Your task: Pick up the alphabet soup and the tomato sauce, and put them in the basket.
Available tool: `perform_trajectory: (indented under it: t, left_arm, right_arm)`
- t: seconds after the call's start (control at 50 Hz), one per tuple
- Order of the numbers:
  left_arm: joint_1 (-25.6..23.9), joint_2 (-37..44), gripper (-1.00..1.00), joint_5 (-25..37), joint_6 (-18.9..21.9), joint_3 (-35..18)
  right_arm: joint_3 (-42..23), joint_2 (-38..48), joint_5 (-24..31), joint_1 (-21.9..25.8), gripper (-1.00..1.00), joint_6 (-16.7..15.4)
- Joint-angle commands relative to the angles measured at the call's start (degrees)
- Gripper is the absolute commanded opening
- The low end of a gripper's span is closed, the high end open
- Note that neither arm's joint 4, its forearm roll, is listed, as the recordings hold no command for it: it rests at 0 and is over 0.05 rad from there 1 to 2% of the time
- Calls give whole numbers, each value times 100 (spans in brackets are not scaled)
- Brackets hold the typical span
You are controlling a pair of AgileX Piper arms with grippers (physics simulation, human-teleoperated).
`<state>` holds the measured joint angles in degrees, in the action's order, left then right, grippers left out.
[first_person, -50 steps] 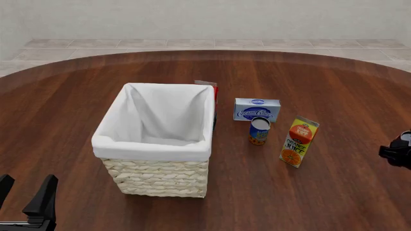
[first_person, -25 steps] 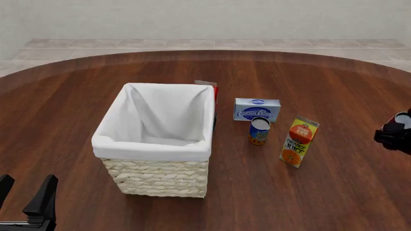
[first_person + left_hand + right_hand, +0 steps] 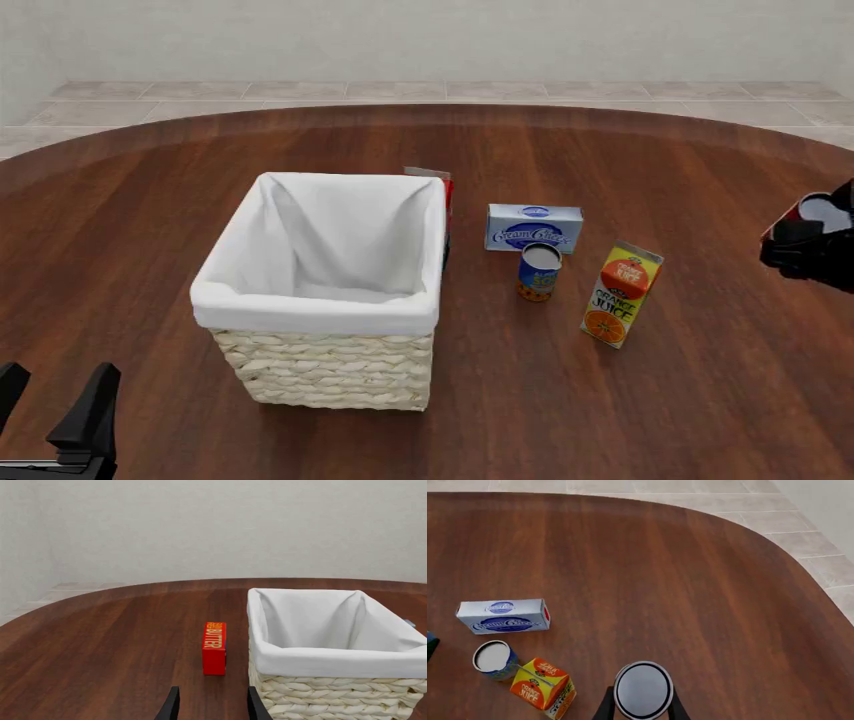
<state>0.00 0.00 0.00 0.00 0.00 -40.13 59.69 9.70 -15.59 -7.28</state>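
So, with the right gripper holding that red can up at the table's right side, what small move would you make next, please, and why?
Probably carry the right gripper leftward toward the cream wicker basket. Its fingers sit on either side of the silvery-topped red tomato sauce can, which appears lifted off the table, while the basket stands well to its left with its white lining open.

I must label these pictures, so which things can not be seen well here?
- Tomato sauce: right wrist view shows only its top between the right claw fingers; front view's right edge cuts it.
- Butter box: front view, basket hides nearly all.
- Left claw: only fingertips show.
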Motion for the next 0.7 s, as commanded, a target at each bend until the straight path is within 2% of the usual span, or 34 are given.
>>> perform_trajectory:
  t: [0.02,0.7]
  left_arm:
    - [0,0,100,0,0,0]
    - [0,0,100,0,0,0]
  right_arm:
    - [-245,-23,86,257,-100,103]
    - [-423,27,105,875,-100,114]
